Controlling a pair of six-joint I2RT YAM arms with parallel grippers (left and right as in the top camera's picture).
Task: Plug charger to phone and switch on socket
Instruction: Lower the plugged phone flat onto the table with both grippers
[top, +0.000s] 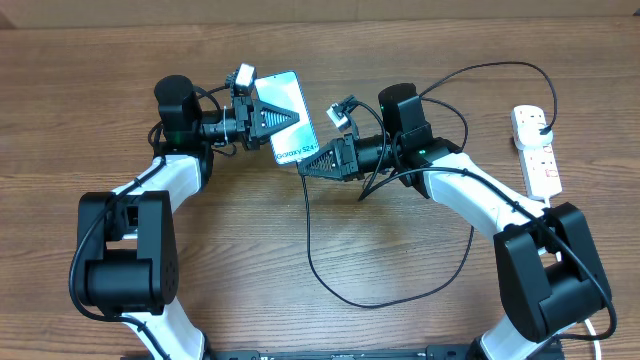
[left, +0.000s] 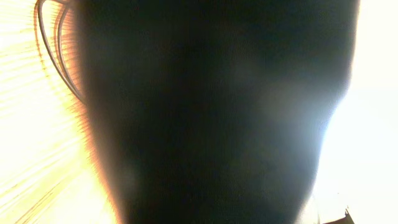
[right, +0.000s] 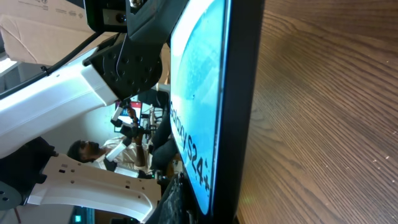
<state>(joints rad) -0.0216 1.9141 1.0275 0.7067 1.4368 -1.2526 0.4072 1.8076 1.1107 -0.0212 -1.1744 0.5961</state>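
Slim rect. smartphone (top: 288, 88): blue-white lit screen, black edges. Narrow plastic power strip (top: 535, 150): white w/ red marks. Thin cable (top: 307, 225): black. Wooden tabletop (top: 100, 60): brown grain.

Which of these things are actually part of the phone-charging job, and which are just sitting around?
Part of the job:
- phone, screen lit
- black charger cable, looping across the table
- white power strip on the right

Just there:
- cardboard box in the background
- person behind the arms
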